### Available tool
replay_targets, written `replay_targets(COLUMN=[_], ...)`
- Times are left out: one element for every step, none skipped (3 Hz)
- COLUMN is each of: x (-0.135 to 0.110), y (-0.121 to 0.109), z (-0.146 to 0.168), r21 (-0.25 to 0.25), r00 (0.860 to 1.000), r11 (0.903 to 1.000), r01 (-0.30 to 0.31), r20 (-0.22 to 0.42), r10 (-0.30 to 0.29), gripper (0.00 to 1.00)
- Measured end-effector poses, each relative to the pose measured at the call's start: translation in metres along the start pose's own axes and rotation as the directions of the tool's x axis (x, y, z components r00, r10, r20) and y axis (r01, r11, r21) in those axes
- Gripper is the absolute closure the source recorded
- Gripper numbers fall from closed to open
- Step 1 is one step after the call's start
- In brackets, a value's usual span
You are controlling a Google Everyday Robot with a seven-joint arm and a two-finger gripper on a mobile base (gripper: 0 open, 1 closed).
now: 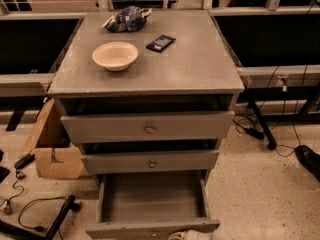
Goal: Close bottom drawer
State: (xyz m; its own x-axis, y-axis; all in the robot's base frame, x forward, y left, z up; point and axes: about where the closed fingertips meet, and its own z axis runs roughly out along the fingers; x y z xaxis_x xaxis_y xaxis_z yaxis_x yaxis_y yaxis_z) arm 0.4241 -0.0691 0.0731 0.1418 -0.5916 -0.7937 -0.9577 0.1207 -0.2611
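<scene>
The grey cabinet [150,69] stands in the middle of the view with three drawers. The bottom drawer [150,204] is pulled far out, and its plain grey inside is bare. Its slim front [140,229] lies along the bottom edge of the view. A pale part of my gripper [192,234] shows at the bottom edge, just in front of the right half of that drawer front. The top drawer [149,128] and the middle drawer [151,161], both with brass knobs, stand slightly out.
On the cabinet top are a cream bowl [115,55], a dark phone-like device [160,42] and a crumpled blue bag [126,19]. A cardboard box [52,146] and cables [35,209] lie on the floor at left. A table leg and cables [262,129] are at right.
</scene>
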Motion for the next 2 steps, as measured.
replay_targets(x=[-0.01,-0.0152], y=[-0.0143,-0.0203], z=[0.0032,0.0045], r21=[-0.004,-0.007], r00=[1.0,0.999], r11=[0.9997,0.9993], r01=[0.024,0.036], r20=[0.009,0.015], r10=[-0.024,-0.036], gripper=[1.0,1.0])
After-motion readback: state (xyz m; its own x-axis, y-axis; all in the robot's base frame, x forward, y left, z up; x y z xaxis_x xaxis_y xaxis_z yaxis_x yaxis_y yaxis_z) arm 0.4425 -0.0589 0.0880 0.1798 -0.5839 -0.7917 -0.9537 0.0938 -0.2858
